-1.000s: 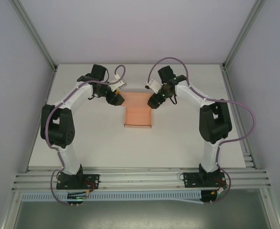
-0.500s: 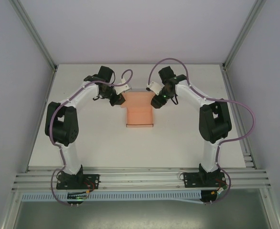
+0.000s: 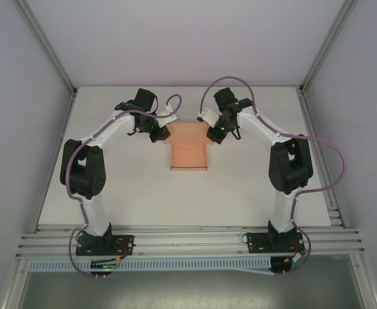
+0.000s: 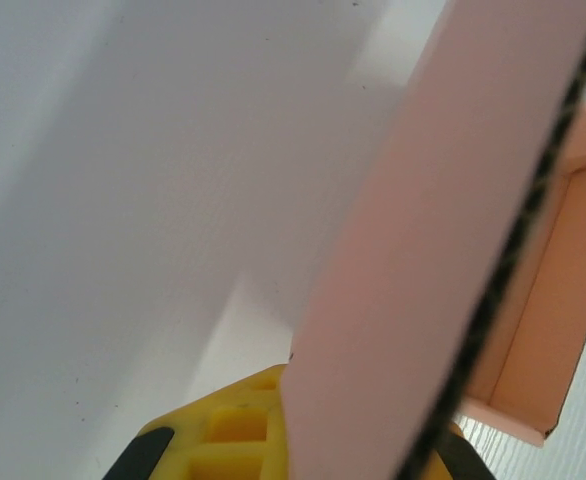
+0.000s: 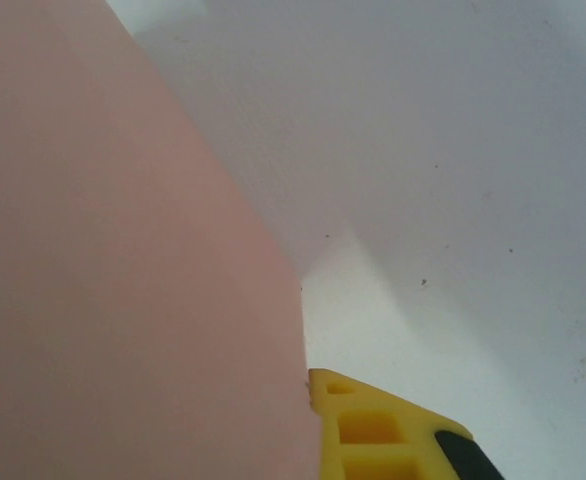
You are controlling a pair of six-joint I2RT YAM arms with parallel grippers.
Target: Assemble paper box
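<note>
Both arms moved inward; left gripper (image 3: 161, 134) and right gripper (image 3: 211, 133) now pinch paper box (image 3: 188, 156) at its rear edges; thin light card, buckles easily; grip near folds.

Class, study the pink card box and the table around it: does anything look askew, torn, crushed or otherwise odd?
Nothing stands out. The paper box lies square on the table, with no tear or crush visible. The left fingers and right fingers each pinch a far flap, evenly on either side.
</note>
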